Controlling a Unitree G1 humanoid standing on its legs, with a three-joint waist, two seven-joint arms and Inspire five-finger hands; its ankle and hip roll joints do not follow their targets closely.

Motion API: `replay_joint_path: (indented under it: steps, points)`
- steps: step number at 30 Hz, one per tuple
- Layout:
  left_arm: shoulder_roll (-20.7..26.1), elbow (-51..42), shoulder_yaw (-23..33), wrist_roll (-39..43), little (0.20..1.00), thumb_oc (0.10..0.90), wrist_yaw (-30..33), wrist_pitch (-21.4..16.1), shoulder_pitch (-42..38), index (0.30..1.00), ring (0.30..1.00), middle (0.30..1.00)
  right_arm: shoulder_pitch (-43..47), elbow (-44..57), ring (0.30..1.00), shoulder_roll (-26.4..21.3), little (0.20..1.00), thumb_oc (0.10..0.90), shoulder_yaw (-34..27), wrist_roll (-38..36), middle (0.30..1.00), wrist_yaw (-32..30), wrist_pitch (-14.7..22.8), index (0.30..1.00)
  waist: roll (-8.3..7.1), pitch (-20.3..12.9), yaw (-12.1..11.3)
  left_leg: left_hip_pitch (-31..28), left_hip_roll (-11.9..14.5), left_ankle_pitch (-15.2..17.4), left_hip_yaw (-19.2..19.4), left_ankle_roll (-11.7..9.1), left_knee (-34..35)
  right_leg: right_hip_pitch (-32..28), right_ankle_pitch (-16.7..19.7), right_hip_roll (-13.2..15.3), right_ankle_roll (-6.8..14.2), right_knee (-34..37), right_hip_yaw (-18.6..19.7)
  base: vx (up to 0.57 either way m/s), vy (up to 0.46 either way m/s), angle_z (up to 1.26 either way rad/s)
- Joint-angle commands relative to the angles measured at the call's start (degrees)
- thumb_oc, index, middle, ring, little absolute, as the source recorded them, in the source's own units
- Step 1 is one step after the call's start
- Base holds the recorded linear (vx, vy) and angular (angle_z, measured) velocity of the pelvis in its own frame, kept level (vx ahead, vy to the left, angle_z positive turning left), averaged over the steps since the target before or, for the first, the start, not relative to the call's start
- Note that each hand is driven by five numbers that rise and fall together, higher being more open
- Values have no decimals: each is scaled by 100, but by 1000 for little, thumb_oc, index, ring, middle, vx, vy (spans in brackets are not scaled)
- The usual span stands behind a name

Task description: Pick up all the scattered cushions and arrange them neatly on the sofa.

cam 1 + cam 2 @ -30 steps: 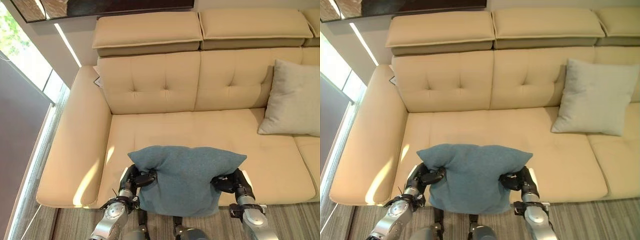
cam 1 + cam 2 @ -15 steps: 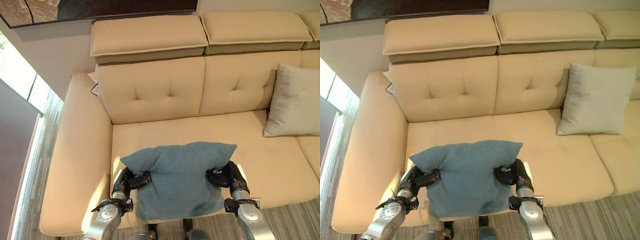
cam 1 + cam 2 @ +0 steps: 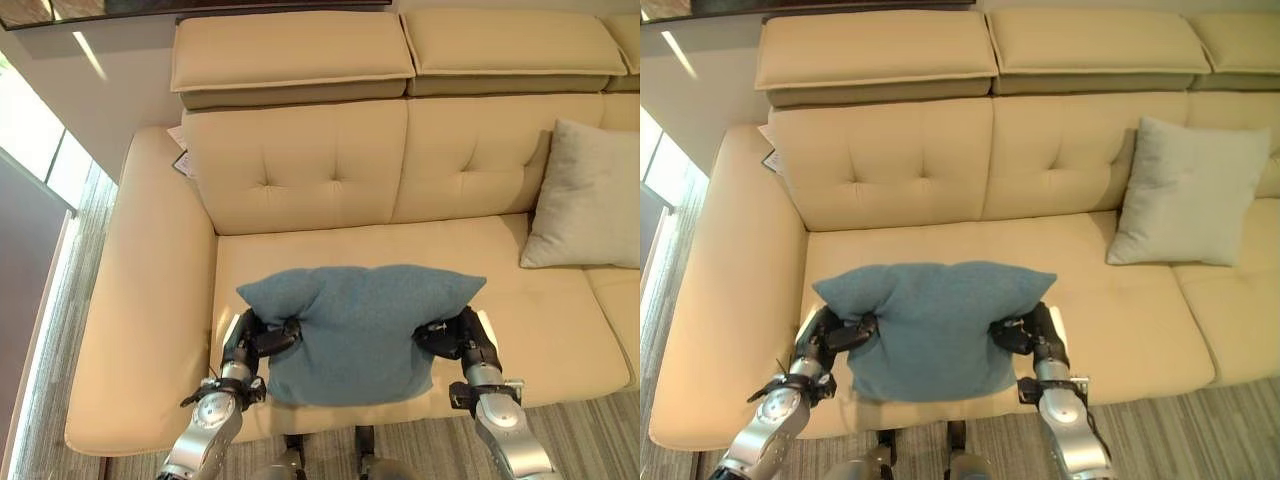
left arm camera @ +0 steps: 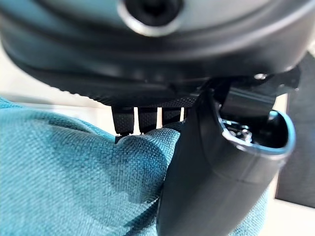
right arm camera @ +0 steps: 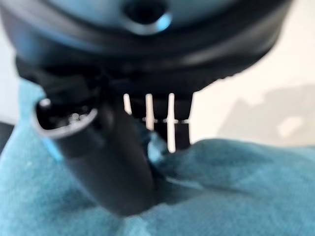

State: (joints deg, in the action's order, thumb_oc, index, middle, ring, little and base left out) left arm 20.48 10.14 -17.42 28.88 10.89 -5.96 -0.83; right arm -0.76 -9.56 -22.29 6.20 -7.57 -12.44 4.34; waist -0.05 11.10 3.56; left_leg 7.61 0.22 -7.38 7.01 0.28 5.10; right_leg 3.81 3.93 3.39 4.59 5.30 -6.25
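The blue cushion [image 3: 362,325] hangs over the sofa [image 3: 300,250] seat's front edge, at 6 o'clock. The left hand [image 3: 258,340] and right hand [image 3: 455,338] pinch its two sides, probably to carry it level. A pale cushion [image 3: 580,195] (already placed) leans at 2 o'clock.

blue cushion [image 3: 362,330]: coarse woven cloth, matt, weave plain in the wrist views
pale cushion [image 3: 587,198]: soft cloth, matt, light grey-beige
sofa [image 3: 300,165]: smooth cream leather-like cover, faint sheen, buttoned back
left hand [image 3: 253,340]: dark plastic, smooth, slightly glossy
right hand [image 3: 457,337]: dark plastic, smooth
floor [image 3: 90,215]: wood-grain boards, low sheen
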Motion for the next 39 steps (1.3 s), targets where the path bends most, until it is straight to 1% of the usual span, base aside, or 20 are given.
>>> replay_joint_path:
  steps: [1,2,4,5,6,8,9,12,13,14,15,17,23,30,34,35,36,37,38,39]
  points:
    - [-297,-918,-184,-292,300,400,-35,-1208,-1423,300,300,300,1046,1096,300,-38,300,400,133,124,300,-82,1040,300,-15,-651,-147,-191,149,588,-114,-385,-10,56,-357,154,498,-30,-188,3,-25,7]
    - [-250,-875,-241,-413,300,400,106,-1244,-1785,300,300,300,1416,1094,300,-125,300,400,228,141,300,-163,1068,300,8,-646,-154,-177,154,582,-144,-411,-10,48,-381,143,490,-30,-182,-7,-20,10]
    - [-230,-812,-252,-503,300,400,200,-1260,-1985,300,300,300,1633,1059,300,-169,300,400,258,154,300,-219,1082,300,21,-611,-157,-168,152,577,-153,-423,-10,45,-384,139,492,-30,-201,-17,-17,13]
    - [-229,-706,-309,-539,300,400,310,-1262,-2252,300,300,300,1908,1002,300,-219,300,400,342,164,300,-295,1086,300,38,-574,-167,-140,152,566,-166,-434,-10,64,-382,137,492,-30,-211,-96,-19,12]
    - [-236,-431,-438,-611,300,400,537,-1279,-2839,300,300,300,2455,814,300,-261,300,400,503,205,300,-487,1069,300,60,-490,-178,-23,157,519,-190,-454,-10,157,-355,145,502,-30,-226,-131,-22,9]
    - [-247,-122,-590,-607,300,400,738,-1313,-3398,300,300,300,3008,574,300,-338,300,400,653,245,300,-668,1047,300,94,-384,-176,125,154,466,-223,-478,-10,324,-308,137,502,-30,-225,-121,-11,5]
    - [-250,-98,-585,-604,300,400,739,-1324,-3433,300,300,300,3046,550,300,-342,300,400,657,243,300,-674,1056,300,100,-374,-172,140,156,461,-226,-479,-10,338,-304,136,501,-30,-228,-98,-5,3]
    - [-219,829,-935,-440,300,400,1094,-1416,-4732,300,300,300,4286,-353,300,-470,300,400,955,205,300,-1139,986,300,147,-252,-158,595,152,323,-282,-534,-10,799,-168,108,510,-30,-214,-154,-9,6]
    - [-219,859,-932,-433,300,400,1091,-1429,-4774,300,300,300,4331,-386,300,-474,300,400,961,200,300,-1144,999,300,149,-249,-157,621,152,317,-282,-534,-10,824,-163,107,509,-30,-214,-118,-3,7]
    - [-150,1265,-1051,-370,300,400,1203,-1479,-5307,300,300,300,4834,-817,300,-520,300,400,1084,141,300,-1315,970,300,161,-253,-144,829,139,247,-299,-561,-10,1029,-104,73,493,-30,-196,-65,-3,12]
    - [-150,1290,-1049,-363,300,400,1200,-1490,-5340,300,300,300,4871,-845,300,-524,300,400,1090,135,300,-1318,983,300,165,-255,-142,853,139,242,-300,-562,-10,1053,-100,72,492,-30,-197,-83,0,15]
    - [-54,1879,-1157,-281,300,400,1293,-1543,-6033,300,300,300,5507,-1400,300,-565,300,400,1235,20,300,-1469,982,300,176,-295,-122,1149,134,157,-310,-595,-10,1345,-15,44,474,-30,-161,-65,0,7]
    - [-30,2627,-1234,-41,300,400,1390,-1537,-6608,300,300,300,6203,-2245,300,-560,300,400,1503,-215,300,-1615,982,300,178,-279,-133,1429,155,60,-305,-639,-10,1609,45,41,479,-30,-128,-17,-4,-1]
    - [-58,2646,-1248,4,300,400,1327,-1439,-6439,300,300,300,6314,-2535,300,-630,300,400,1587,-327,300,-1582,897,300,194,-199,-161,1409,161,48,-298,-658,-10,1603,27,44,460,-30,-115,3,2,1]
    - [-386,2767,-1143,190,300,400,1434,-1398,-6309,300,300,300,6223,-2588,300,-600,300,400,1494,-59,300,-1865,778,300,193,-150,-137,1394,148,50,-306,-683,-10,1598,19,50,444,-30,-122,-6,-7,2]
    - [-451,2831,-1123,188,406,471,1467,-1380,-6294,406,406,406,6227,-2647,300,-600,300,400,1491,89,300,-1964,733,300,188,-145,-132,1401,148,49,-305,-685,-10,1605,15,49,444,-30,-123,-2,-7,57]
    - [-454,2833,-1122,186,580,587,1468,-1381,-6295,580,580,580,6227,-2648,469,-599,469,513,1493,95,469,-1969,732,469,190,-146,-132,1402,148,49,-306,-685,-10,1607,14,49,444,-30,-123,-6,-7,37]
    - [-504,2892,-1115,180,756,704,1510,-1371,-6311,756,756,756,6258,-2726,549,-633,549,566,1507,239,549,-2073,680,549,187,-144,-129,1405,148,47,-307,-685,-10,1611,17,46,442,-30,-128,0,0,0]
    - [-543,2972,-1090,181,900,800,1550,-1368,-6332,900,900,900,6299,-2822,756,-666,756,704,1520,349,756,-2144,618,756,180,-142,-127,1406,150,50,-308,-686,-10,1614,18,47,444,-30,-130,-13,-22,-13]
    - [-588,3204,-1058,222,900,800,1654,-1342,-6418,900,900,900,6463,-3159,900,-751,900,800,1562,438,900,-2310,459,900,163,-126,-121,1408,153,46,-309,-692,-10,1615,23,41,449,-30,-131,-9,-19,-3]
